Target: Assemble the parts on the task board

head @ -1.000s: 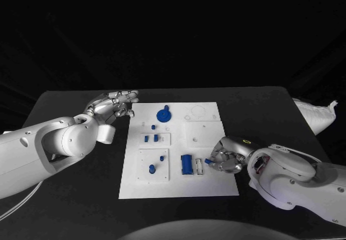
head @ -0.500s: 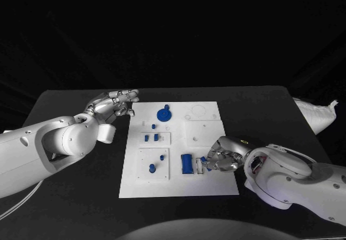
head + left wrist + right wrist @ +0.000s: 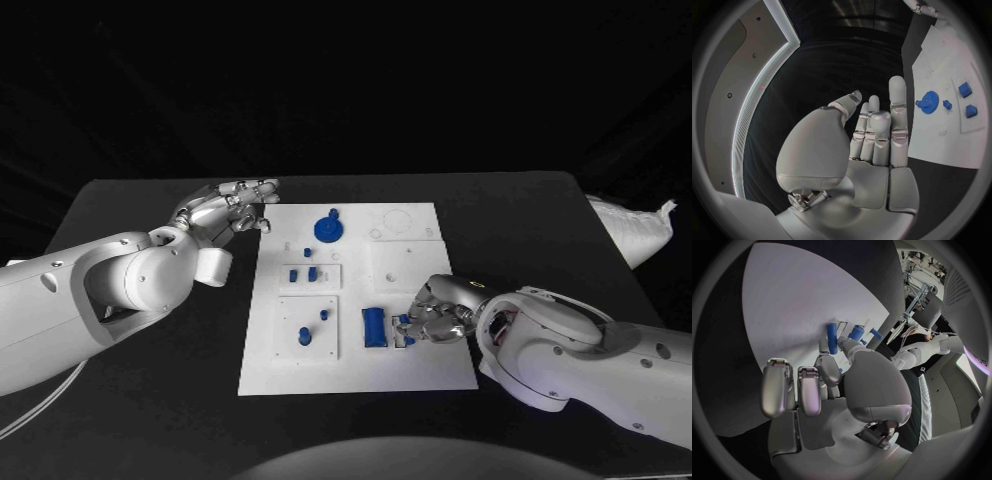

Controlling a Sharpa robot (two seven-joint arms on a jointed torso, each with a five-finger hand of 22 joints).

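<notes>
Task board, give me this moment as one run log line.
left hand: open, beside board's far left corner | right hand: pinching small blue part beside blue bar | board: gear far end

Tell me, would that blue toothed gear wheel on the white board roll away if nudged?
Probably not: the blue toothed gear wheel lies flat on the white task board. It looks like stiff, light plastic, so it would more likely slide. Its teeth might give fingers some grip.
</notes>
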